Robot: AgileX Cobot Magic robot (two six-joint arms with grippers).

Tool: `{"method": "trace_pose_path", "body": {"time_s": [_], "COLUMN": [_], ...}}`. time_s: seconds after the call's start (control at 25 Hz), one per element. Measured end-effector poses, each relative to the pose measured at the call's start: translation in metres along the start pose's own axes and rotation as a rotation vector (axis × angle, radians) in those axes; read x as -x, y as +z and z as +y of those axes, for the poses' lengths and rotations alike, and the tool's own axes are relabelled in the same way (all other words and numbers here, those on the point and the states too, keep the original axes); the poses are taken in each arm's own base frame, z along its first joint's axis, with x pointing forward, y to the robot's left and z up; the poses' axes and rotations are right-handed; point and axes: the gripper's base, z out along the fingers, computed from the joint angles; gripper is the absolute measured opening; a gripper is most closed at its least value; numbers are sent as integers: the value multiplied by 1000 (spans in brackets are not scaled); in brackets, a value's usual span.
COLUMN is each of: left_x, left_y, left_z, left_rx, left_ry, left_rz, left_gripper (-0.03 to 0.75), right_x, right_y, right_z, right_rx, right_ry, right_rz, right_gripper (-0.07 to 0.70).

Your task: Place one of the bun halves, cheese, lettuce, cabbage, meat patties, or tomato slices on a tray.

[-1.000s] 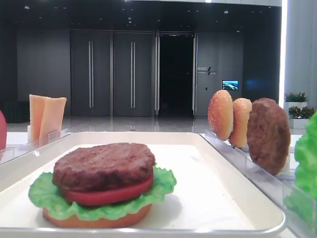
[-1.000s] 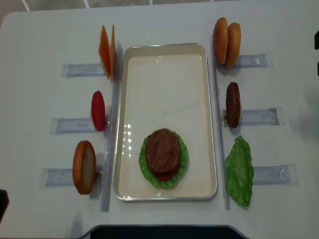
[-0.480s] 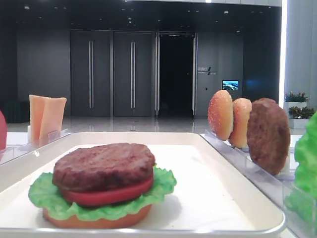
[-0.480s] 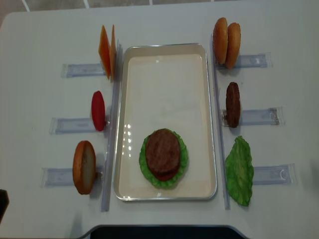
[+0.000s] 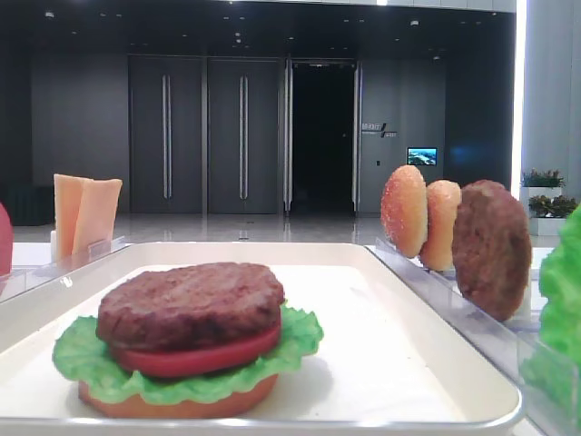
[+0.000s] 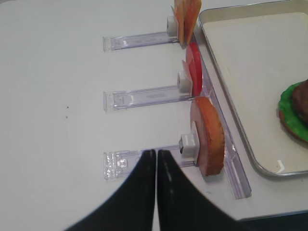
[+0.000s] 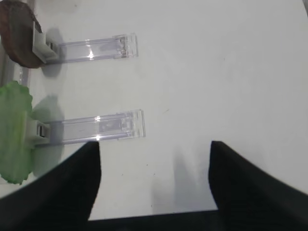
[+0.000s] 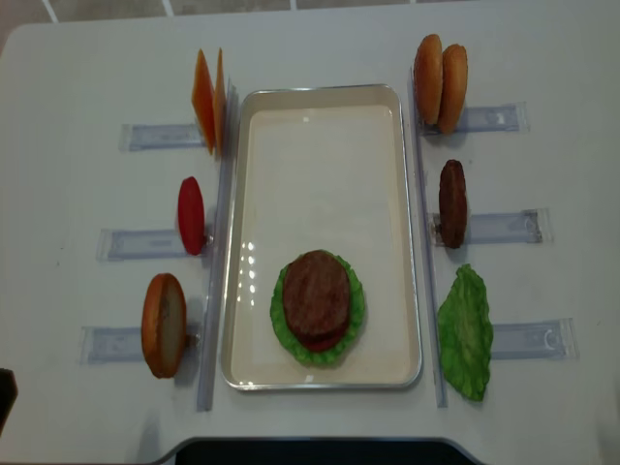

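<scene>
The white tray (image 8: 323,93) holds a stack: bun half, lettuce (image 8: 282,325), tomato slice (image 5: 195,357), meat patty (image 8: 316,294) on top. Left of the tray, cheese (image 8: 208,100), a tomato slice (image 8: 191,215) and a bun half (image 8: 164,325) stand upright in holders. On the right stand two bun halves (image 8: 441,82), a patty (image 8: 452,203) and a lettuce leaf (image 8: 466,332). My left gripper (image 6: 156,152) is shut and empty, over the holder left of the bun half (image 6: 209,137). My right gripper (image 7: 154,144) is open over bare table, right of the lettuce (image 7: 14,130).
Clear plastic holders (image 8: 160,136) lie on both sides of the tray, with long clear rails (image 8: 423,242) along its edges. The table's front edge (image 8: 320,444) runs just below the tray. Bare tabletop lies to the far left and far right.
A dark part of the right arm at the overhead view's right edge has gone out of view. The food and the tray have not moved.
</scene>
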Motion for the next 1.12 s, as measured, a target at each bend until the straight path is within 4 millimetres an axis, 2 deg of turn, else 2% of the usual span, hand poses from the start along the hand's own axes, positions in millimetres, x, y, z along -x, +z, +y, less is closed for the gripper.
{"method": "trace_pose_path", "body": {"time_s": [0.28, 0.8, 1.12], "left_x": [0, 0, 0], "left_y": [0, 0, 0], "left_z": [0, 0, 0], "left_rx": [0, 0, 0], "left_ry": [0, 0, 0], "left_rz": [0, 0, 0], "left_gripper": [0, 0, 0], "right_x": [-23, -43, -47], "right_y": [2, -13, -9], "right_z": [0, 1, 2], "right_rx": [-3, -1, 15], "right_ry": [-38, -90, -92], "right_rz": [-149, -321, -310], "right_gripper": [485, 459, 435]}}
